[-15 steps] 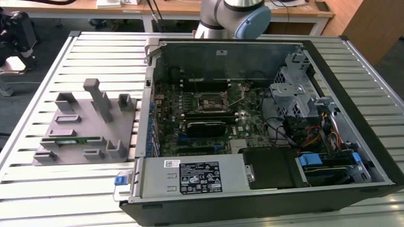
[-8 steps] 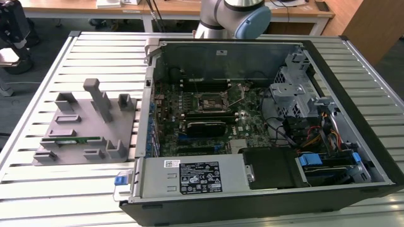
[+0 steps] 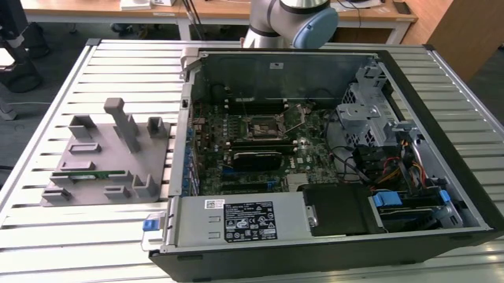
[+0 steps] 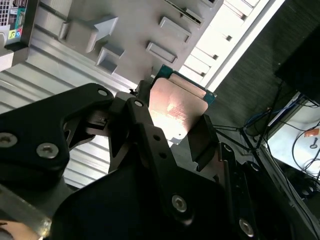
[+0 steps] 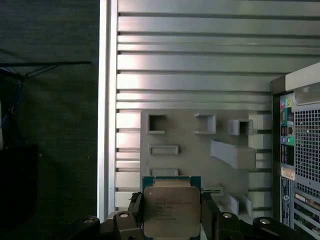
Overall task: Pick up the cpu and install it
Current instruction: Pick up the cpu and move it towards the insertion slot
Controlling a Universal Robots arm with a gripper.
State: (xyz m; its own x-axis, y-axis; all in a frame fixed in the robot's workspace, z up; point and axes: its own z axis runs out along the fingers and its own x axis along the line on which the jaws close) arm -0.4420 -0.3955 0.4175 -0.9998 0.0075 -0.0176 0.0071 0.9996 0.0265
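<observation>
In both wrist views the cpu [image 5: 171,212] [image 4: 176,102], a flat square chip with a shiny metal top and a thin green edge, sits clamped between the two black fingers [image 5: 135,209]. My gripper [image 5: 171,216] [image 4: 172,120] is shut on it, well above the table. Below it lies the grey holder plate [image 5: 200,150] [image 3: 94,168] with its empty slots. The open computer case [image 3: 331,147] stands on the exterior view's right, and the motherboard's cpu socket [image 3: 262,125] lies open inside it.
A green memory stick [image 3: 98,174] rests on the grey plate. The slatted metal table [image 3: 102,76] carries plate and case. The arm's base [image 3: 287,20] stands behind the case. The table edge [image 5: 104,100] drops to dark floor beside the plate.
</observation>
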